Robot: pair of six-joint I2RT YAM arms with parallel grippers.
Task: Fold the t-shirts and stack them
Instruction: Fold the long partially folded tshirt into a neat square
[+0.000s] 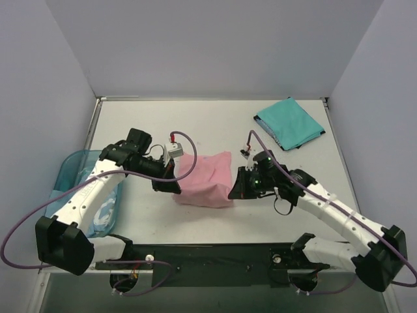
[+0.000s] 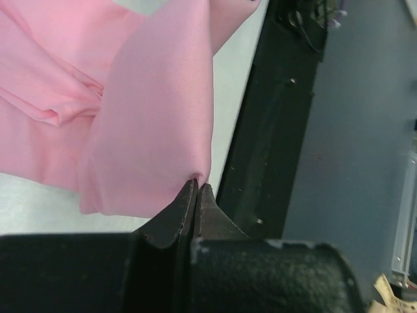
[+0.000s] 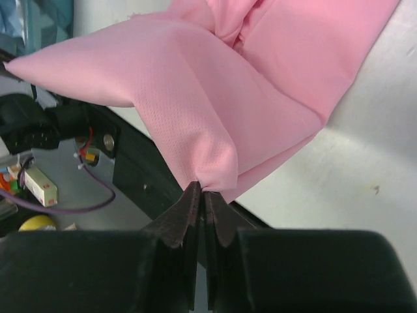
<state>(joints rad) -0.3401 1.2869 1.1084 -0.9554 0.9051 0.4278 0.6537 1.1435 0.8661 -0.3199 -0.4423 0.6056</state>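
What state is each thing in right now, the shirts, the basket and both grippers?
pink t-shirt: partly folded, its near edge lifted off the table, pinched on both sides.
teal t-shirt: folded, lying flat at the far right, untouched.
left gripper: shut on the pink t-shirt.
right gripper: shut on the pink t-shirt.
basket: upright at the table's left edge, with pale blue cloth inside.
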